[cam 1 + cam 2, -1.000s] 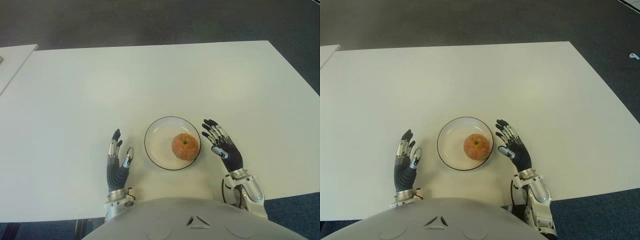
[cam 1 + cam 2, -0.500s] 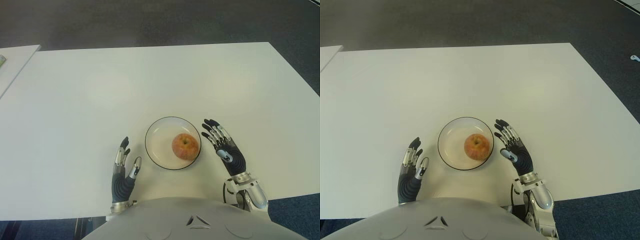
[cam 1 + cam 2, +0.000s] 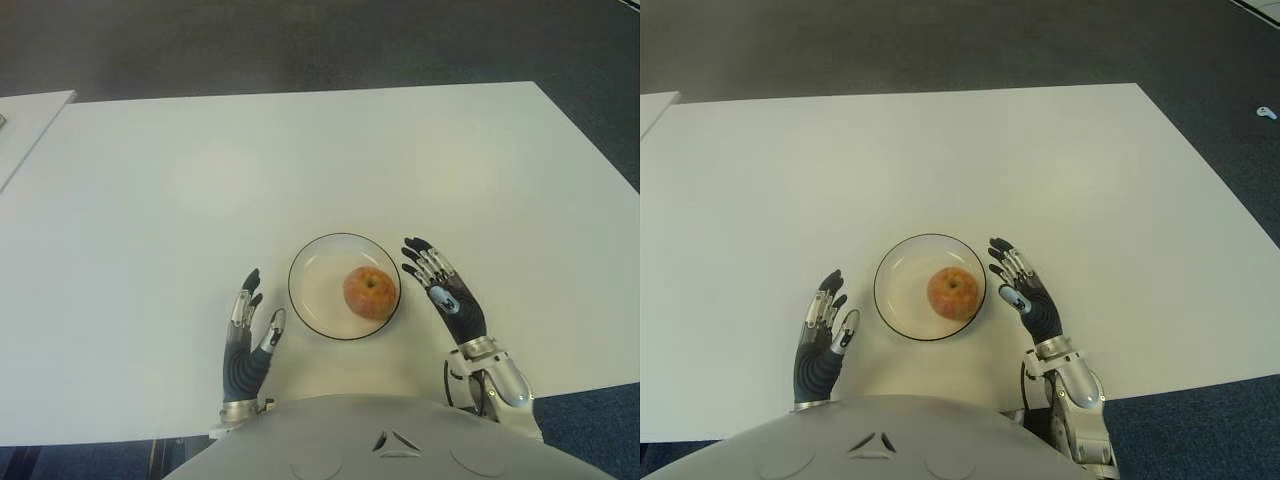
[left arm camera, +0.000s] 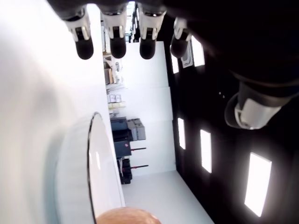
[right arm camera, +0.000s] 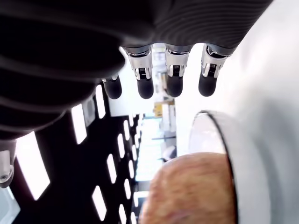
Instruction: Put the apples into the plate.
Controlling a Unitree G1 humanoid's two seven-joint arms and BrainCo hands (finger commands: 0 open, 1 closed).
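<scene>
Wide white bench (image 3: pixel 300 150), bare over most of its surface. Near the close edge, a round white plate (image 3: pixel 312 283) with a thin dark rim. Inside the plate, toward 4 o'clock of its centre, one reddish apple (image 3: pixel 370 292), stem dimple up, touching the dish floor close to the rim. No second apple visible anywhere.

At 3 o'clock of the plate, just beside its rim: right hand (image 3: pixel 447 297), palm turned toward the apple, fingers straight and spread, holding nothing. At 8 o'clock of the plate, near but apart from it: left hand (image 3: pixel 249 338), fingers stretched out and relaxed, also empty; same reading from both wrist views.

Judged from this, task appears done for the one apple present.

On handling: apple probably firm and moderately heavy, skin smooth and somewhat slippery, able to roll on the shallow dish and to bruise under hard pressing. If lifted again, best taken around the widest middle part, fingers on opposite sides, with gentle pressure.
</scene>
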